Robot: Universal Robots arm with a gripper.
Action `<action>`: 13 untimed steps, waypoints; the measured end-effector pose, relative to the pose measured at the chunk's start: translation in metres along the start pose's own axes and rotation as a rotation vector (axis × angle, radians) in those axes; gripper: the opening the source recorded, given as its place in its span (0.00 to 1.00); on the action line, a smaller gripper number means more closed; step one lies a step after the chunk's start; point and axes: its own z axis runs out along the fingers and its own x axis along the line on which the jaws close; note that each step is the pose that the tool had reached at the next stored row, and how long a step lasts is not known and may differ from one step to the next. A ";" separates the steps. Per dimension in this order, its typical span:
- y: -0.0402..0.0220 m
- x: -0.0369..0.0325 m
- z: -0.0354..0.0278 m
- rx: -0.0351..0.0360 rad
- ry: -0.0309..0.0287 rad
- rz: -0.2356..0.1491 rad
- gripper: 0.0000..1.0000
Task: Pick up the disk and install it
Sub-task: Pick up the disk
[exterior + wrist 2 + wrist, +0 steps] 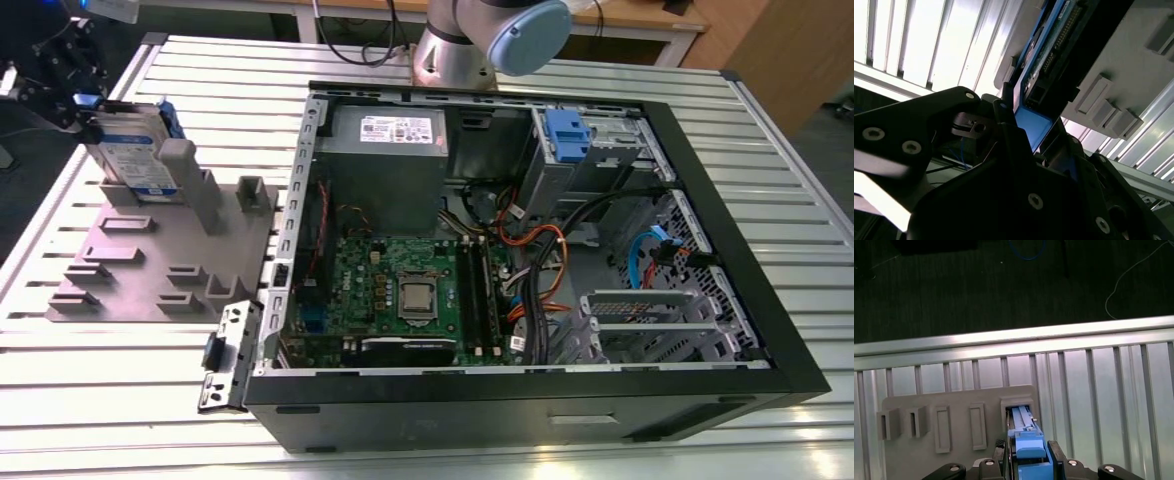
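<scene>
the black gripper (1029,456) pinches the blue-framed silver metal disk (135,156) (upright in its grey plastic slotted holder (914,452)), so lifting straight along the slot, untilted, should avoid binding.

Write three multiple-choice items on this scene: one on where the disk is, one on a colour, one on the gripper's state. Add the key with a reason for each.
1. Where is the disk?
A. Installed in a drive bay.
B. Lying on the floor.
C. Standing in the grey holder beside the computer case.

2. What colour is the frame along the disk's edge?
A. Red.
B. Blue.
C. Yellow.

3. The gripper is:
A. Shut on the disk.
B. Open, far from the disk.
C. Shut on a screwdriver.

Key:
1 C: in the exterior view the disk stands upright in a slot of the holder, outside the case.
2 B: the first wrist view shows the frame as blue.
3 A: in the first wrist view its fingers press on either side of the frame.
</scene>
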 end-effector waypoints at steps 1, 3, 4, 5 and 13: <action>0.0000 0.0000 0.0000 -0.0001 0.0004 0.000 0.45; 0.0000 0.0001 -0.0001 -0.0002 0.0007 0.000 0.45; 0.0000 0.0000 0.0000 -0.0001 0.0008 0.000 0.45; 0.0000 0.0000 0.0000 -0.0001 0.0008 0.000 0.45; 0.0001 -0.0012 0.0002 0.0001 0.0007 0.000 0.45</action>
